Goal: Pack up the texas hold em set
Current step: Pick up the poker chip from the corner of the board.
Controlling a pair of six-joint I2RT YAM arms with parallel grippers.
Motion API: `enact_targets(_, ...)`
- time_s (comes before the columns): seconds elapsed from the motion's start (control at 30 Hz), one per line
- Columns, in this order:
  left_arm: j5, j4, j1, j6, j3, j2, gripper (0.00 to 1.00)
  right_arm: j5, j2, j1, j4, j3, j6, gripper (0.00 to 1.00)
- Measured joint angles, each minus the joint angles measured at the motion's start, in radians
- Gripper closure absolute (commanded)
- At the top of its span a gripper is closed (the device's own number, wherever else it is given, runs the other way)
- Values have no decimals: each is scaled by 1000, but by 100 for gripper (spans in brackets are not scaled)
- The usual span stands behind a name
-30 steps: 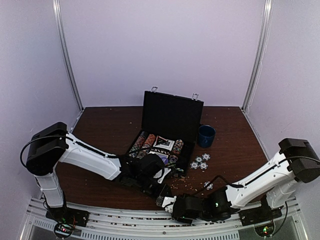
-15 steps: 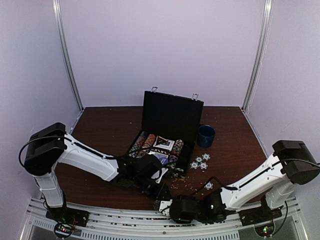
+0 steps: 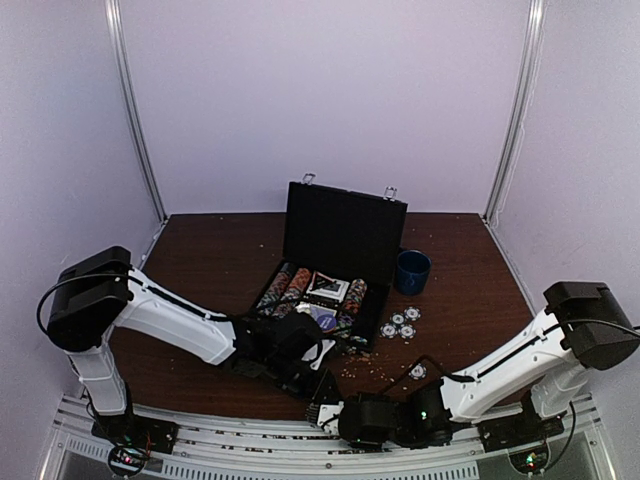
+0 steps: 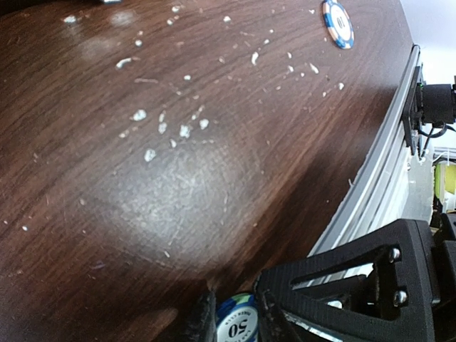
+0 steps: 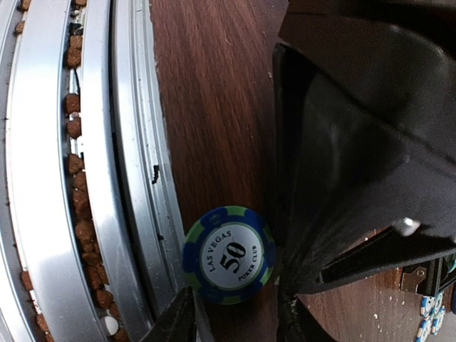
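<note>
The black briefcase (image 3: pixel 345 232) stands open mid-table, rows of striped chips (image 3: pixel 290 285) and a card deck (image 3: pixel 328 288) in its base. A blue-and-green "50" poker chip (image 5: pixel 229 255) lies at the table's near edge beside the rail. My right gripper (image 5: pixel 235 313) is open, its fingertips on either side of the chip's near rim. My left gripper (image 4: pixel 237 313) is just left of the chip. The chip (image 4: pixel 238 324) shows in the narrow gap between its fingers (image 4: pixel 205 324); a pinch is not clear. In the top view both grippers (image 3: pixel 312 388) (image 3: pixel 322 411) meet at the front edge.
A dark blue cup (image 3: pixel 412 271) stands right of the case. Loose chips (image 3: pixel 400 323) lie in front of it, one more (image 3: pixel 417 371) nearer me. Pale crumbs dot the wood (image 4: pixel 171 128). The aluminium rail (image 5: pixel 107 178) holding brown pellets (image 5: pixel 75 214) borders the table.
Both grippers have shifted a little to the left along the near edge, staying close together. The case and loose chips have not moved.
</note>
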Motion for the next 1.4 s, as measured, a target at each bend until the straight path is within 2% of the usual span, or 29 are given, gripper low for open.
enact_targets(0.27, -9, -5, -10, -16, -12, -10, 83, 3, 0, 19, 10, 0, -5, 67)
enact_targets(0.57, -28, -7, -17, -52, -43, -36, 82, 7, -3, 31, 43, -8, -20, 67)
enact_targets(0.9, -32, -13, -16, -69, -43, -37, 88, 20, 16, 36, 84, -7, -61, 70)
enact_targets(1.4, -23, -18, -11, -84, -42, -33, 90, 69, 51, 49, 145, -9, -123, 74)
